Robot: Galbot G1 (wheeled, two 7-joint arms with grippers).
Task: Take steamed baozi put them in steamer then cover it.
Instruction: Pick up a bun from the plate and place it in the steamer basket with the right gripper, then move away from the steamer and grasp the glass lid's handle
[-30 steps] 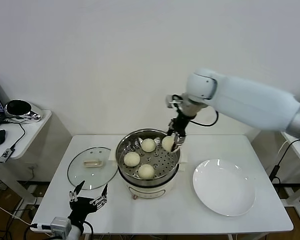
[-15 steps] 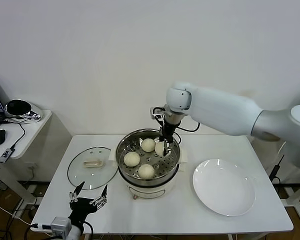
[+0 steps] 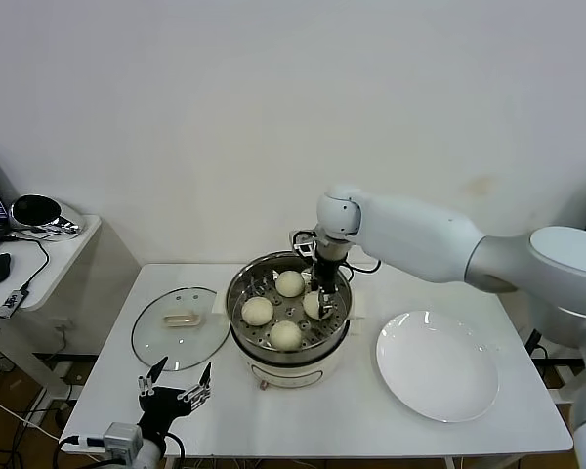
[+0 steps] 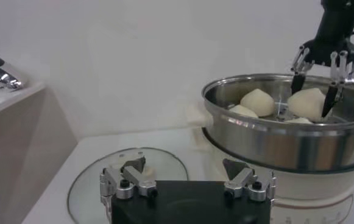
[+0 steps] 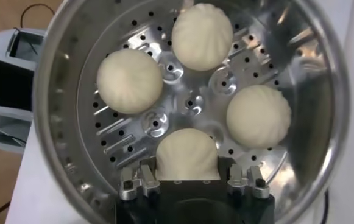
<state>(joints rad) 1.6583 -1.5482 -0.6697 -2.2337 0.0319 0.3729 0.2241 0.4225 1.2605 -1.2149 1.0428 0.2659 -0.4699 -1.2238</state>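
I am holding the right end effector point(image 5: 187, 180) inside the steamer point(image 3: 242, 285), pinching the fourth baozi point(image 5: 187, 153); the left end effector point(image 3: 175, 390) is hovering spread above the tabletop point(image 3: 352, 410).

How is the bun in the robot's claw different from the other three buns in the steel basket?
The held bun sits clamped between the right gripper fingers, down inside the steamer; the three loose buns rest free on the perforated floor, touching nothing else. The held bun is partly hidden by the gripper; the loose ones show their whole pleated tops. All four are round, cream-white and about the same size. The left gripper waits open near the table's front edge.
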